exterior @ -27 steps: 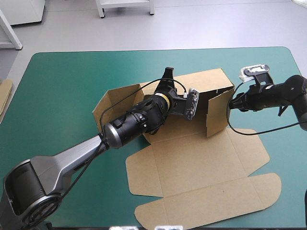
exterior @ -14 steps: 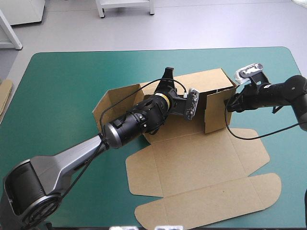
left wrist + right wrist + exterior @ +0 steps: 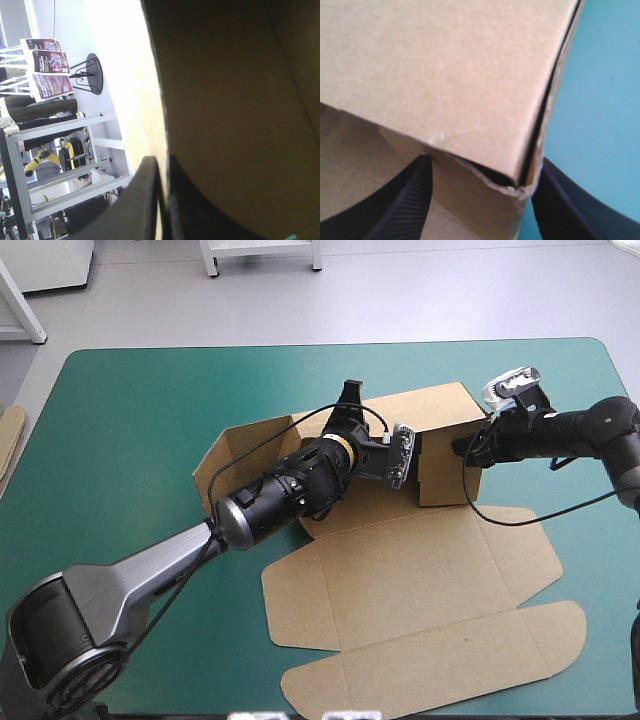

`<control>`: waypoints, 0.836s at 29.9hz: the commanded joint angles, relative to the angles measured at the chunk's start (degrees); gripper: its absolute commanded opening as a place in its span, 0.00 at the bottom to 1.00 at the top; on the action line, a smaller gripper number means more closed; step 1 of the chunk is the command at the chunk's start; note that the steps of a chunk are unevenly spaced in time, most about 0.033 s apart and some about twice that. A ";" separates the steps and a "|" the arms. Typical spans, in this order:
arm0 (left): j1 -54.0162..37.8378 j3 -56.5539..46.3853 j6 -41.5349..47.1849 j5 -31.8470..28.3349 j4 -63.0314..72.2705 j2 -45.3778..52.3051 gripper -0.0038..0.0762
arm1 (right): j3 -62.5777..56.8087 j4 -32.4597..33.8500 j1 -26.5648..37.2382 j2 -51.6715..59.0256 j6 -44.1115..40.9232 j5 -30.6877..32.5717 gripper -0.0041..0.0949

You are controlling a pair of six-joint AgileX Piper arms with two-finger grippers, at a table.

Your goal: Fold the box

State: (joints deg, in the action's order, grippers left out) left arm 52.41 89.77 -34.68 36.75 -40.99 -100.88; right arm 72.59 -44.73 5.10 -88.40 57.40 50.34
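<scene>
The brown box (image 3: pixel 400 570) lies in the middle of the teal-green table with its back wall (image 3: pixel 425 405) and left wall (image 3: pixel 245 445) raised. Its lid (image 3: pixel 440 650) lies flat toward the near edge. My left gripper (image 3: pixel 350 398) reaches over the back wall, and in the left wrist view the left gripper (image 3: pixel 161 167) is shut on the board's edge (image 3: pixel 145 110). The right side flap (image 3: pixel 442 465) stands upright, turned inward. My right gripper (image 3: pixel 470 448) is at that flap. In the right wrist view the right gripper (image 3: pixel 485 165) is open, with the flap's corner (image 3: pixel 515 182) between its fingers.
An edge of more brown board (image 3: pixel 10 438) shows at the table's left edge. Bare teal-green cover (image 3: pixel 130 430) lies to the left of the box and along the far edge. The left arm (image 3: pixel 280 495) crosses over the box's left half.
The right side flap has swung from an angled stand to upright and inward. My right gripper moved left and slightly toward the far edge with it. The left gripper has not moved.
</scene>
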 commanded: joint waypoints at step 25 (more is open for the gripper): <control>0.78 0.95 0.38 -7.09 1.00 2.12 0.04 | 1.28 -12.22 0.19 -1.56 8.92 2.72 0.02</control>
State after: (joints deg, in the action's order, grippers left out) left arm 52.22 89.38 -34.30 35.36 -41.39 -100.88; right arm 72.59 -50.92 6.22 -91.66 64.39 48.10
